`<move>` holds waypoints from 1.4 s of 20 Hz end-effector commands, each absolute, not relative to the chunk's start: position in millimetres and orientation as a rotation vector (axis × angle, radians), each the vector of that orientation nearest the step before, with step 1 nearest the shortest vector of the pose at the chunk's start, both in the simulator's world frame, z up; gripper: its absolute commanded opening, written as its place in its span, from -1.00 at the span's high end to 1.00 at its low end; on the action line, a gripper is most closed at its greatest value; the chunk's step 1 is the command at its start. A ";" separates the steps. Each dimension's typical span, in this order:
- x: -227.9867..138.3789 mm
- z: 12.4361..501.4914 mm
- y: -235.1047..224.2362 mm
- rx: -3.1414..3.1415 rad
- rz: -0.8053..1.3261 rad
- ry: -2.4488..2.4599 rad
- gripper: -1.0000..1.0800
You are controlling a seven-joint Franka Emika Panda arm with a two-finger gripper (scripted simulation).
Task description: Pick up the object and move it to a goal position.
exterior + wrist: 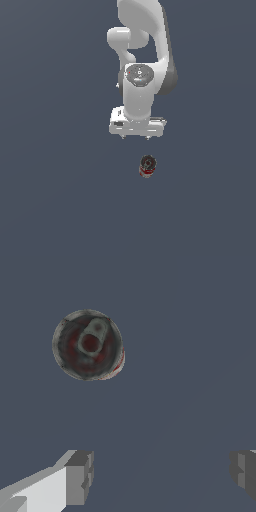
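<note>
On the dark grey floor [55, 200]: one small can [147, 166], upright, dark round top with pull-tab, red band on its side. Gripper [160, 473] above and apart from it, fingers [80, 476] spread wide, holding nothing.

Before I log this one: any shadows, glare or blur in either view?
Exterior view: flat, even light, no cast shadow under the can, its markings small and soft. Wrist view: no glare, the can's top slightly blurred, both fingertips cropped at the frame's edge.
</note>
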State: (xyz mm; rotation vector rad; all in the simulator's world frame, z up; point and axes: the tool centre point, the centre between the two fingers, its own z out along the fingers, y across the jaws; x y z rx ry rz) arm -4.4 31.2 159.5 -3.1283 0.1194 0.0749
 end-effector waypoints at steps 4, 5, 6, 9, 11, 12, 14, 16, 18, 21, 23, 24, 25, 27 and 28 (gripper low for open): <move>8.8 155.8 37.6 -3.124 0.066 0.235 -0.92; 11.8 154.9 39.1 -3.122 0.064 0.262 -0.92; 15.1 154.0 40.8 -3.120 0.061 0.291 -0.92; 25.9 150.5 46.5 -3.111 0.053 0.390 -0.92; 33.7 147.8 51.0 -3.102 0.047 0.462 -0.92; 37.6 146.4 53.3 -3.097 0.044 0.498 -0.92; 45.2 143.6 58.0 -3.086 0.037 0.570 -0.92; 52.3 140.7 62.7 -3.073 0.030 0.639 -0.92; 58.5 138.0 67.0 -3.060 0.024 0.701 -0.92; 66.3 134.5 72.7 -3.042 0.016 0.778 -0.92; 70.4 132.6 75.9 -3.032 0.012 0.821 -0.92; 72.2 131.7 77.4 -3.027 0.010 0.839 -0.92; 73.8 130.9 78.7 -3.022 0.008 0.856 -0.92; 76.5 129.5 80.9 -3.014 0.005 0.884 -0.92; 77.6 129.0 81.8 -3.011 0.004 0.895 -0.92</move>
